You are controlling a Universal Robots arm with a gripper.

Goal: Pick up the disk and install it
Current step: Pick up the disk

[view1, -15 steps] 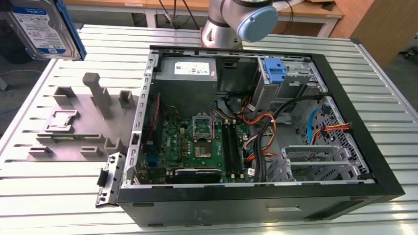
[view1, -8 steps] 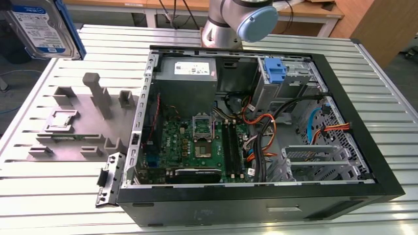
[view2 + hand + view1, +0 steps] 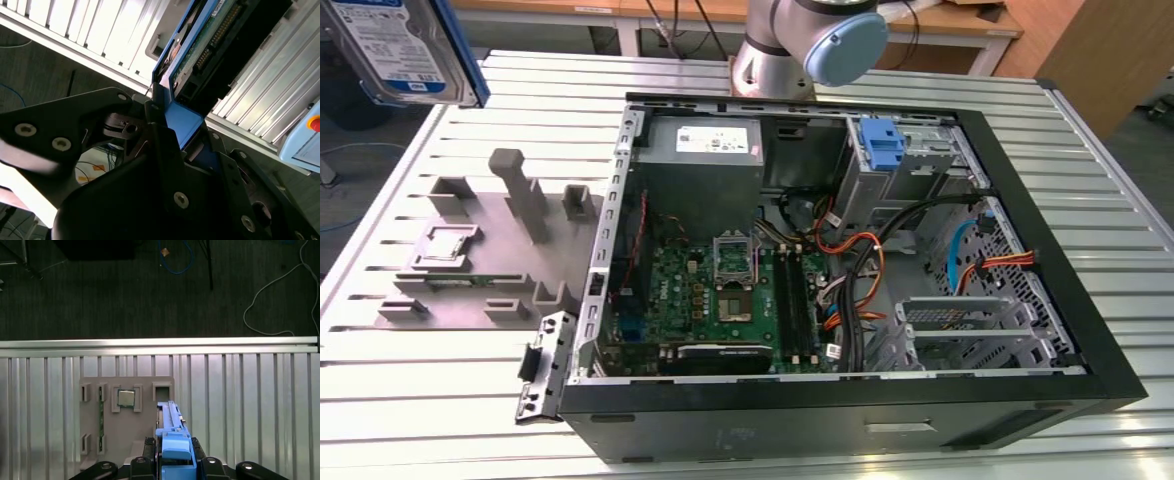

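The disk [image 3: 394,45], a silver-grey drive with a white and blue label in a blue carrier, hangs in the air at the exterior view's far left, well above the slatted table. In the first wrist view I see the disk [image 3: 172,437] edge-on, and my gripper [image 3: 172,452] is shut on its blue carrier from both sides. The second wrist view shows the disk's green circuit board and connector [image 3: 205,45], with the black gripper [image 3: 172,127] clamped on the blue frame. Below the held disk lies the grey fixture plate [image 3: 125,440].
An open computer case [image 3: 854,250] lies on the table at the exterior view's right, with a blue bracket [image 3: 883,150] in its drive bay and cables across it. The grey fixture plate [image 3: 480,250] carries a processor chip [image 3: 126,398] and upright posts. The table edge [image 3: 160,343] borders dark floor.
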